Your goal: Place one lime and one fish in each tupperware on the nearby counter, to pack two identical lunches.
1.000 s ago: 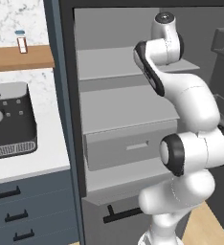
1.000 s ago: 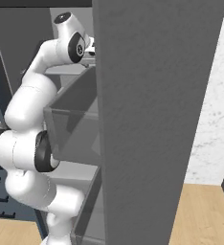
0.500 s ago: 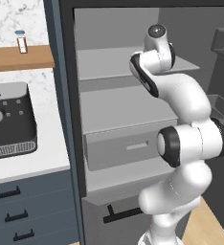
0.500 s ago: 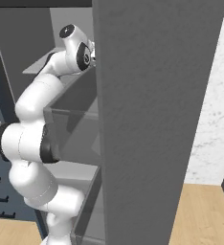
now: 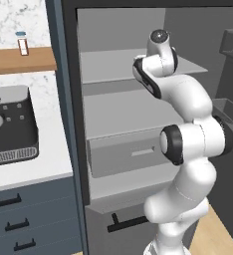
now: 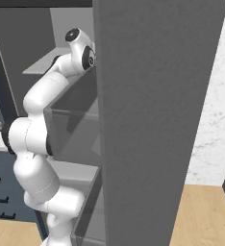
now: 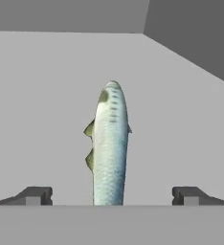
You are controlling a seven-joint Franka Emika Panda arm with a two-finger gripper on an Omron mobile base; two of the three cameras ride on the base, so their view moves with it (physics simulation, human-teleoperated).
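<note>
Approach to the first pick: the gripper (image 7: 109, 196), jaws spread fully and holding nothing, straddles a silvery fish (image 7: 109, 153) lying mid-way across the grey fridge shelf (image 7: 37, 105); next, presumably, advance and close on its body.

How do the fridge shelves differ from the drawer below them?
The shelves are thin flat slabs, open on top; the drawer is a boxed front with a handle slot. The shelves sit higher, level with the arm's upper joints; the drawer sits level with its elbow. Both are plain grey, inside the open fridge.
</note>
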